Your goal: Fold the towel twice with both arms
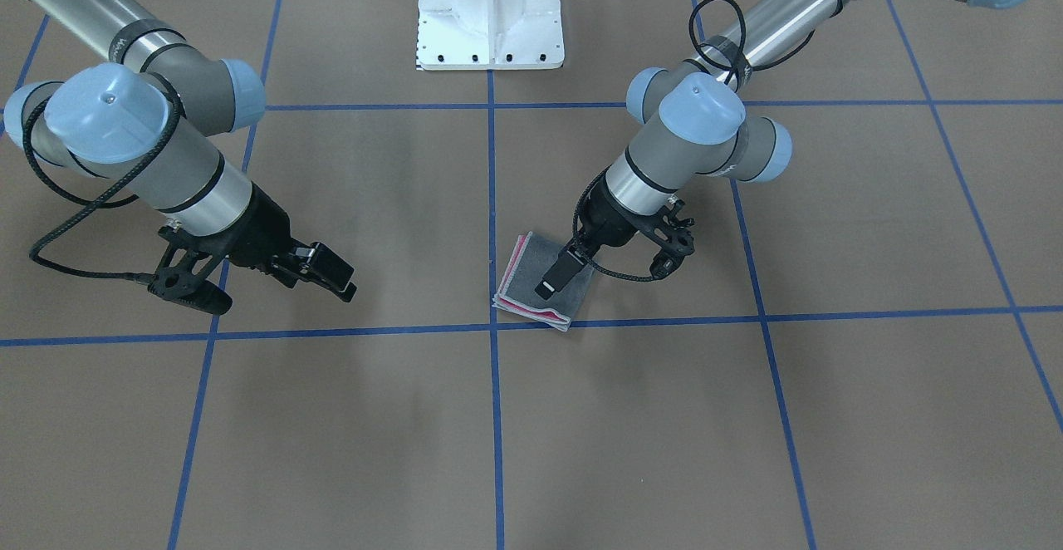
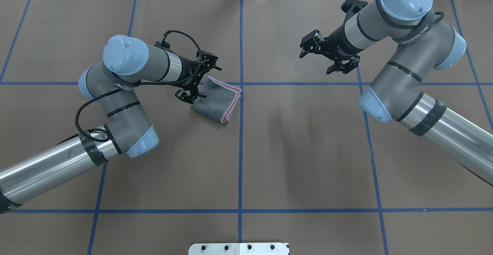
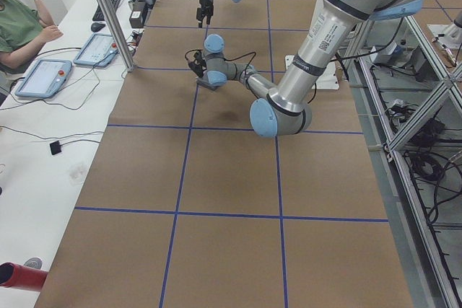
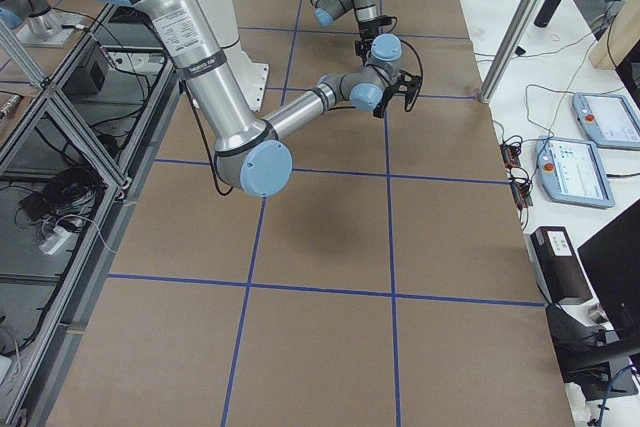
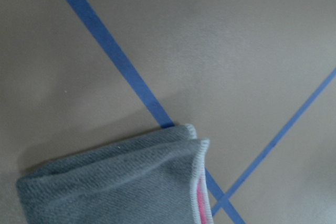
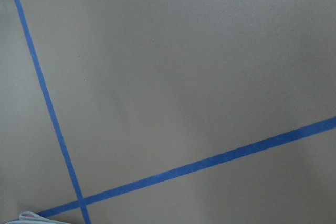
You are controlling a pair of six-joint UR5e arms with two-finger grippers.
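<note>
The towel [image 1: 525, 282] lies folded into a small pad, dark grey side up with a pink edge showing, beside the crossing of the blue tape lines [image 2: 217, 101]. My left gripper [image 1: 546, 288] points down onto the towel's top face, over its corner nearest the arm [image 2: 194, 93]. The gripper is open. The left wrist view shows the towel's corner [image 5: 121, 182] lying slightly puffed on the paper. My right gripper [image 2: 306, 49] hangs open and holds nothing, well away from the towel [image 1: 340, 280].
The white pedestal [image 1: 490, 18] stands at the robot's side of the table. Blue tape lines [image 2: 240, 151] divide the brown paper into squares. A person sits at a side desk [image 3: 22, 27] with tablets [image 3: 43, 77] past the table's far edge.
</note>
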